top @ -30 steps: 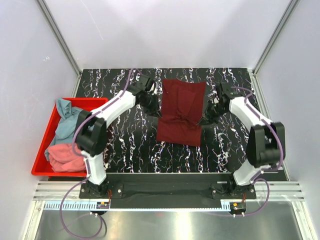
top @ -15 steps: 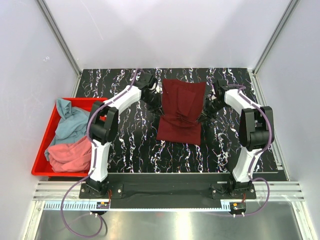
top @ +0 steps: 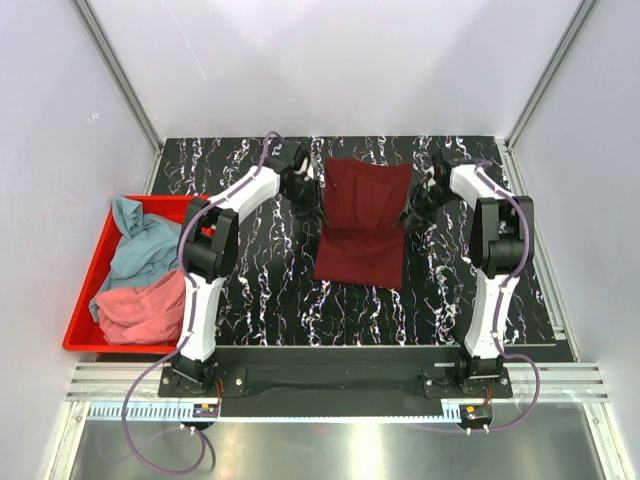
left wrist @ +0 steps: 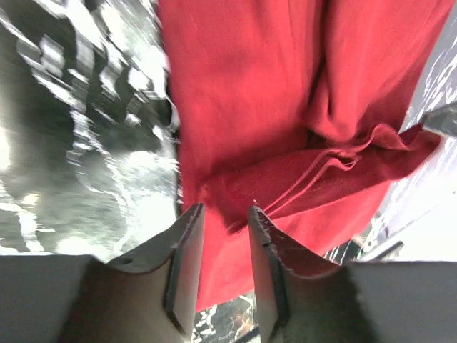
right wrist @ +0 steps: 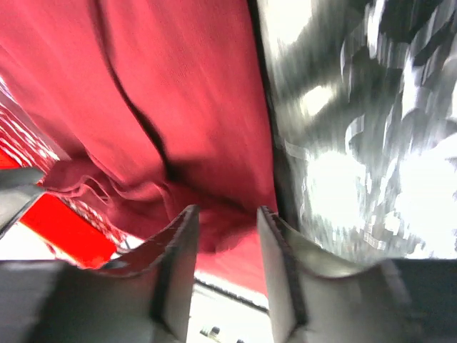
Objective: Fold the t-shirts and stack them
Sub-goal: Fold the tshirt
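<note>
Left end effector (left wrist: 223, 211) and right end effector (right wrist: 227, 211) flank the maroon shirt (top: 362, 222) on the counter (top: 270, 290), each narrowly apart, pinching nothing I see, so I want level grips on both edges.

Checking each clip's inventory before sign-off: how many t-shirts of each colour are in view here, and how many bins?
maroon t-shirt: 1, on the table
teal-blue t-shirt: 1, in the bin
coral pink t-shirt: 1, in the bin
red bin: 1
Total: 3 t-shirts and 1 bin, 4 things.
</note>
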